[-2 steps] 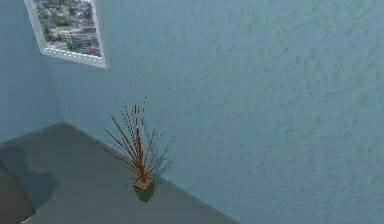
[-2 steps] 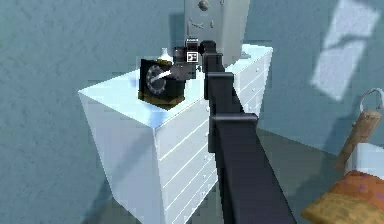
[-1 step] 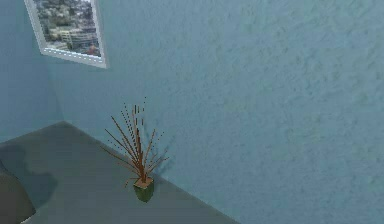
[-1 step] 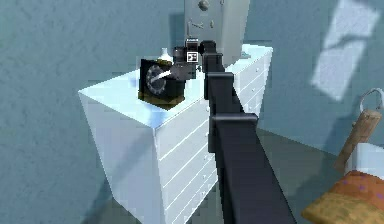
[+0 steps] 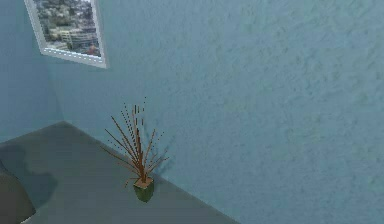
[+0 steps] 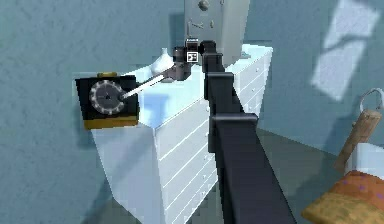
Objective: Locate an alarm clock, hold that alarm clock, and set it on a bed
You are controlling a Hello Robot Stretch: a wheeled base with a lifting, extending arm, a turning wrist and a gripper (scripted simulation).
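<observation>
The alarm clock point(image 6: 107, 100) is a black square block with a round pale dial and a yellow base. It hangs at the thin fingers of my gripper point(image 6: 135, 87), clear of the white dresser's point(image 6: 200, 140) left end, with blue wall behind it. My gripper holds the alarm clock. The dark arm bar point(image 6: 235, 140) rises from the bottom edge over the dresser to the two white marker squares point(image 6: 190, 57).
A tall grey object point(image 6: 207, 25) and a small white item point(image 6: 165, 55) stand on the dresser. A wooden post point(image 6: 357, 135) and a tan patterned surface point(image 6: 345, 200) lie at the arm side view's right. Ahead, a potted twig plant point(image 5: 140, 155) stands by a blue wall under a framed window point(image 5: 70, 30).
</observation>
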